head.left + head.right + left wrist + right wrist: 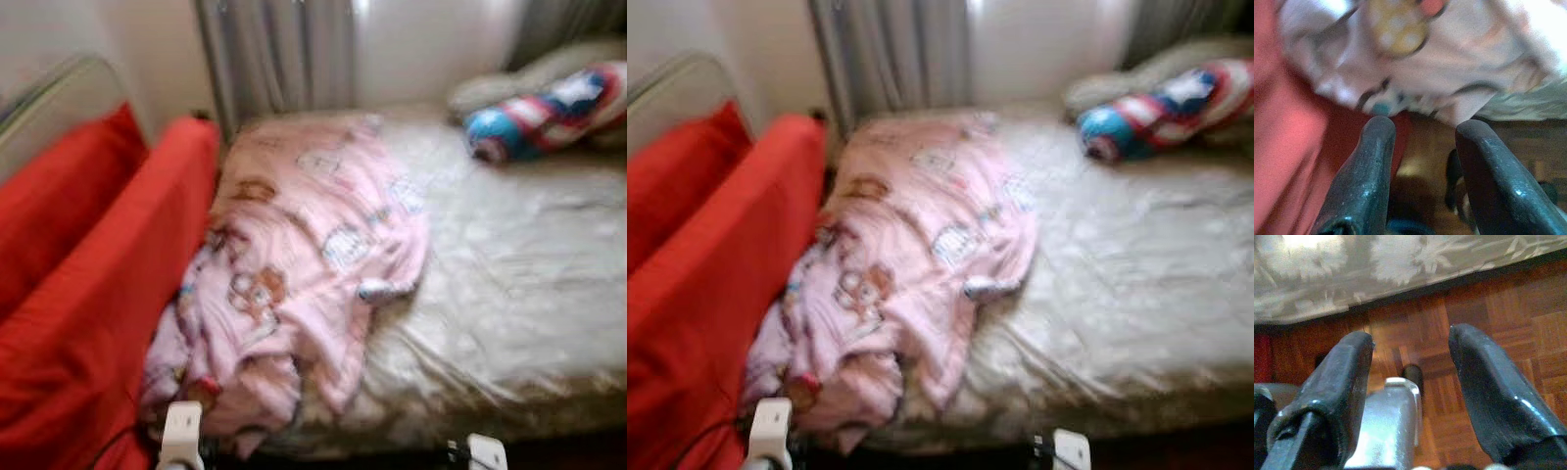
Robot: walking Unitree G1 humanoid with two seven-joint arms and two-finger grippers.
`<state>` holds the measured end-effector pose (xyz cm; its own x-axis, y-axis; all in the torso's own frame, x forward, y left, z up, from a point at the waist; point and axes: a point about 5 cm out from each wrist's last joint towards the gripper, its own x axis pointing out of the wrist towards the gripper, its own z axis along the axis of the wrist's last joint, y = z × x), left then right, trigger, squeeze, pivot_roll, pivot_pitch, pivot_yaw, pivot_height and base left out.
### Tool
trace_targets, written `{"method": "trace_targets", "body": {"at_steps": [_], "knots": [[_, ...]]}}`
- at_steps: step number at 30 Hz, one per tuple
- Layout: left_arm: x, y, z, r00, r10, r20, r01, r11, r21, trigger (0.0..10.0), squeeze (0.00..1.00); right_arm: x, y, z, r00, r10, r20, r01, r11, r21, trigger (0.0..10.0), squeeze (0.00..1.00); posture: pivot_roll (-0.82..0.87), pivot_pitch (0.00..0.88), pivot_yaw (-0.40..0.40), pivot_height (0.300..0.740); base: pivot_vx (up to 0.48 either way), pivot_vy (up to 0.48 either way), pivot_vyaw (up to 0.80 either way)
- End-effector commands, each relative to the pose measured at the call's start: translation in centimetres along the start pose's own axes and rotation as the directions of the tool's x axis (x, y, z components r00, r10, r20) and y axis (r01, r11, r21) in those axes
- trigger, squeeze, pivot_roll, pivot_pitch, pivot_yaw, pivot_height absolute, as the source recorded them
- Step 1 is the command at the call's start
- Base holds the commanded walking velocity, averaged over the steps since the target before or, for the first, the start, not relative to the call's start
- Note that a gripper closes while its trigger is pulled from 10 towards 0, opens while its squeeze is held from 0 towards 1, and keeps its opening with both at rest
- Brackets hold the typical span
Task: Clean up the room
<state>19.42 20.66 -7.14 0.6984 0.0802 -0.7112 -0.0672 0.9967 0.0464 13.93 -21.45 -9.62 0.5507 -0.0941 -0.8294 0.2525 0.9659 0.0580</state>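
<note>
While both pincers hang low at the bed's near edge, the left gripper stands spread and empty just below the rumpled pink blanket. The right gripper, also spread, hovers over parquet floor. Beyond, a blue-and-red cushion lies on the mattress, red bedding left.

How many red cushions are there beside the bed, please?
2 red cushions: one lies along the bed's left edge, touching the pink blanket; the other stands behind it, further left. More may be hidden.
</note>
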Motion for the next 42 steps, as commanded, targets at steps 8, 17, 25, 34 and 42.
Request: {"method": "trace_targets", "body": {"at_steps": [8, 17, 25, 34, 42], "knots": [[0.0, 0.2, -0.1, 1.000, 0.007, -0.008, -0.007, 1.000, 0.004, 10.0, 0.00, -0.2, 0.3, -0.8, 1.000, 0.006, -0.008, -0.006, 1.000, 0.015, 10.0, 0.00, 0.02, 0.000, 0.037, 0.740, 0.000, 0.000, 0.80], [0.0, -0.1, 0.0, 1.000, 0.002, -0.003, -0.002, 1.000, -0.002, 10.0, 0.00, 0.2, 3.2, -0.6, 1.000, 0.024, -0.004, -0.024, 0.999, 0.021, 10.0, 0.00, 0.01, 0.000, 0.031, 0.740, 0.000, 0.000, 0.23], [0.0, -0.2, 0.0, 1.000, 0.001, -0.001, -0.001, 1.000, -0.008, 10.0, 0.00, 0.5, 3.0, 0.7, 1.000, 0.020, 0.012, -0.020, 1.000, 0.013, 10.0, 0.00, 0.01, 0.000, 0.027, 0.740, 0.000, 0.000, 0.00], [0.1, -0.3, 0.1, 1.000, 0.002, 0.002, -0.002, 1.000, -0.015, 10.0, 0.00, 0.6, 1.6, 1.7, 1.000, 0.004, 0.023, -0.004, 1.000, 0.002, 10.0, 0.00, 0.02, 0.000, 0.023, 0.740, 0.000, 0.000, 0.00], [0.1, -0.4, 0.1, 1.000, 0.000, 0.005, 0.000, 1.000, -0.021, 10.0, 0.00, 0.7, 2.1, 2.1, 0.999, 0.015, 0.029, -0.015, 1.000, -0.003, 10.0, 0.00, 0.01, 0.000, 0.018, 0.740, 0.000, 0.000, 0.53]]}}
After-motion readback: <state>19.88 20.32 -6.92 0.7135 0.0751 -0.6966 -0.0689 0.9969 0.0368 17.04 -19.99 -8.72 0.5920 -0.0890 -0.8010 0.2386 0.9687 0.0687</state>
